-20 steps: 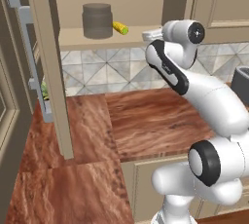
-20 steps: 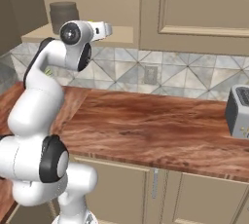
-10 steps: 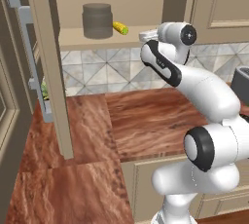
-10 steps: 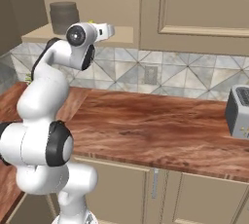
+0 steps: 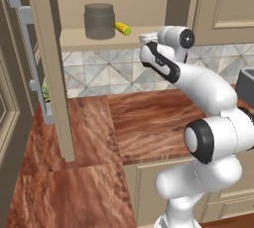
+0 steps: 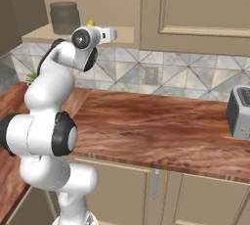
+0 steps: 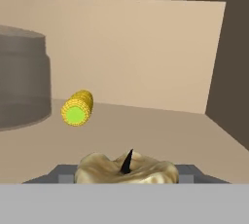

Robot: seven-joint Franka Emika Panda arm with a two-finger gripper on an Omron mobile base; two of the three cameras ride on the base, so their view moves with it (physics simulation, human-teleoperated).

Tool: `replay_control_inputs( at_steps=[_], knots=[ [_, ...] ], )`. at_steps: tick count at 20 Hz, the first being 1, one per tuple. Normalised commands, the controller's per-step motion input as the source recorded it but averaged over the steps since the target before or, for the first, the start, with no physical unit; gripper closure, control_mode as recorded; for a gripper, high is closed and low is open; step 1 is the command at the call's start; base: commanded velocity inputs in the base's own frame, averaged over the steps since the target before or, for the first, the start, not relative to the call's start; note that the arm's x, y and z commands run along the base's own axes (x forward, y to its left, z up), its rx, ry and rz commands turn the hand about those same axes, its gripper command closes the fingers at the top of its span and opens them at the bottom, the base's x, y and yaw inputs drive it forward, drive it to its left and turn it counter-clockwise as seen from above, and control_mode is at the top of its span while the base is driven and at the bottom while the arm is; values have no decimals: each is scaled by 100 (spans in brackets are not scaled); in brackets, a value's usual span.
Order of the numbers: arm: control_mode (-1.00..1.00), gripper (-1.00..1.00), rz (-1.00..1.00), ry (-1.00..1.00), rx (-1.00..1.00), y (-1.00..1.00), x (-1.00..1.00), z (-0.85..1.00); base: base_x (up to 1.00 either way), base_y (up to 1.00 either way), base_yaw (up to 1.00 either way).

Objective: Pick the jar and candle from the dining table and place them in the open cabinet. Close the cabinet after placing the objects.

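We see our arm as smooth, glossy white rounded segments. At the joints we see black bands and round black caps with grey centres. Our links become thicker toward the white pedestal base.

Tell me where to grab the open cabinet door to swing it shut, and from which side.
Take the long vertical grey bar handle near its middle, jaws closing across the bar. The cabinet door stands swung out, edge-on in the left base view, with the handle on its outer face, so come in from that view's left. The candle, seemingly held, would likely need setting down first.
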Motion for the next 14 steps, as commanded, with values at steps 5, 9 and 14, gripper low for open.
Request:
replay_control_inputs(
  at_steps=[5, 9, 14],
  knots=[
    [-100, 100, 0, 6, 4, 0, 32, -4, 0, 0, 0],
    [-100, 100, 0, 2, 0, 0, 37, 0, 0, 0, 0],
    [-100, 100, 0, -6, 0, 0, 14, 14, 0, 0, 0]
  ],
)
